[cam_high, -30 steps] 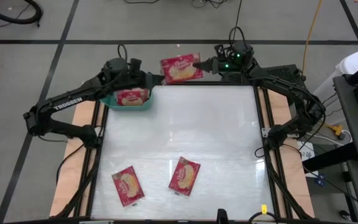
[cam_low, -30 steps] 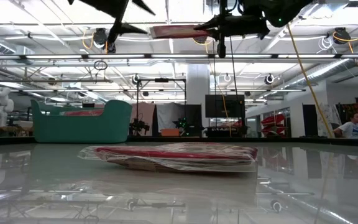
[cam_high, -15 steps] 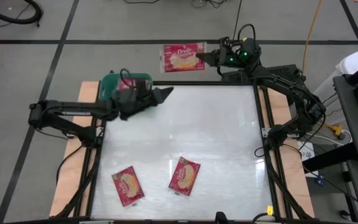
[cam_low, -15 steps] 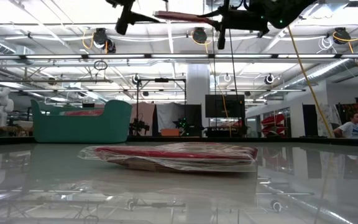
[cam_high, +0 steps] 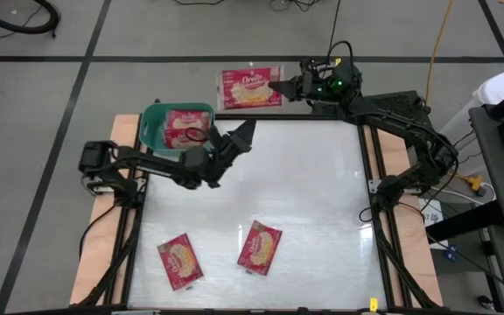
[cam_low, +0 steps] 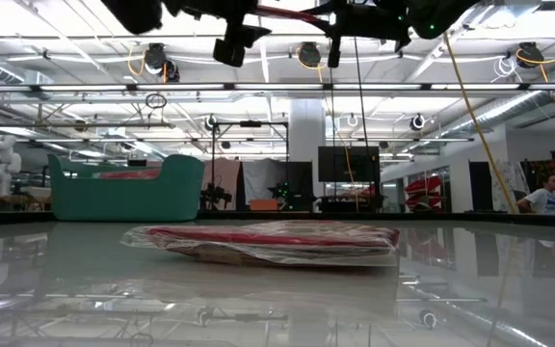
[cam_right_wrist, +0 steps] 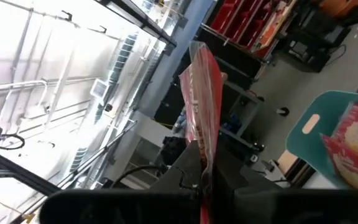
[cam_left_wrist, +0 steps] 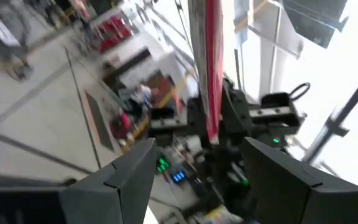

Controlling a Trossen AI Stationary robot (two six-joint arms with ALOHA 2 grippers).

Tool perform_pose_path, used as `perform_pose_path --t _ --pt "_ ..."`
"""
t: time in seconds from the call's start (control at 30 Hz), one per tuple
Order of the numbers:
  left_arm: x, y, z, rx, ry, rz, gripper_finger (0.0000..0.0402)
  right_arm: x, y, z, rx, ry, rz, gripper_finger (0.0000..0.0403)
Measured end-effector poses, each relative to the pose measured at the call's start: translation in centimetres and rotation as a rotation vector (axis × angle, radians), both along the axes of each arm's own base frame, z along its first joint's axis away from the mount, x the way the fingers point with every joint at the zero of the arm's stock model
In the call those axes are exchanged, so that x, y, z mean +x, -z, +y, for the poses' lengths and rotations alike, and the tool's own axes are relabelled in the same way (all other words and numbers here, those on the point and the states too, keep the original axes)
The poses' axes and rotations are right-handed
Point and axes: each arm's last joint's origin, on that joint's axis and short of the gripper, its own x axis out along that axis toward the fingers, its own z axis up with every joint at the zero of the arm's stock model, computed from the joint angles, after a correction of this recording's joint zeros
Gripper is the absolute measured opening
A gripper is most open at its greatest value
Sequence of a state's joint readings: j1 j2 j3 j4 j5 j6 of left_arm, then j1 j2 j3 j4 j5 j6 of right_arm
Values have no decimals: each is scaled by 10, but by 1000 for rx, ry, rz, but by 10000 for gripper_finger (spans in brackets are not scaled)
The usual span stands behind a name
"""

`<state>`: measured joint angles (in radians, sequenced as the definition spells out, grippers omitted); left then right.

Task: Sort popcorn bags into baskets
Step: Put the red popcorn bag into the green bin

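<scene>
Right gripper (cam_high: 276,87) is pinched on the edge of a flat red popcorn bag with a cream popcorn picture (cam_high: 250,88), holding it in the air just past the far edge of the glossy white table (cam_high: 278,184); right wrist view shows that held bag (cam_right_wrist: 205,118) edge-on, clamped between the fingers. Left gripper (cam_high: 241,133) hovers over the table's far-left part, fingers spread with nothing between them, tips pointing toward the held bag; left wrist view sees the same bag (cam_left_wrist: 209,68) edge-on beyond its open fingers (cam_left_wrist: 126,180). Just beside the left gripper, on the side away from the right arm, sits the teal-green rectangular plastic basket with rounded corners (cam_high: 153,123) at the far-left corner, two red packets (cam_high: 184,128) lying inside. Farther off, at the near edge, two more red packets lie flat, well apart from both grippers: one near-left (cam_high: 179,261), one near-centre (cam_high: 260,247).
</scene>
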<state>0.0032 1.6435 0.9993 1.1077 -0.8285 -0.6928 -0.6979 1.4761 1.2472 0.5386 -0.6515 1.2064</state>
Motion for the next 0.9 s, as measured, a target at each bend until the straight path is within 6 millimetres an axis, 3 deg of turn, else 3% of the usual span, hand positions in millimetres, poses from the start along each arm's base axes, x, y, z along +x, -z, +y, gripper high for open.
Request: perform_pose_path --t 0.33,0.57,0.7,0.9 --pt "29 -2 22 32 -79 5 239 4 4 4 -22 -13 34 0" --pt "30 -7 40 23 -91 -37 230 6 4 6 -48 -11 37 0" --pt "29 -7 45 22 -101 -40 173 6 5 6 -60 10 45 0" --pt "28 -6 50 36 -120 -18 32 6 12 5 -44 22 102 0"
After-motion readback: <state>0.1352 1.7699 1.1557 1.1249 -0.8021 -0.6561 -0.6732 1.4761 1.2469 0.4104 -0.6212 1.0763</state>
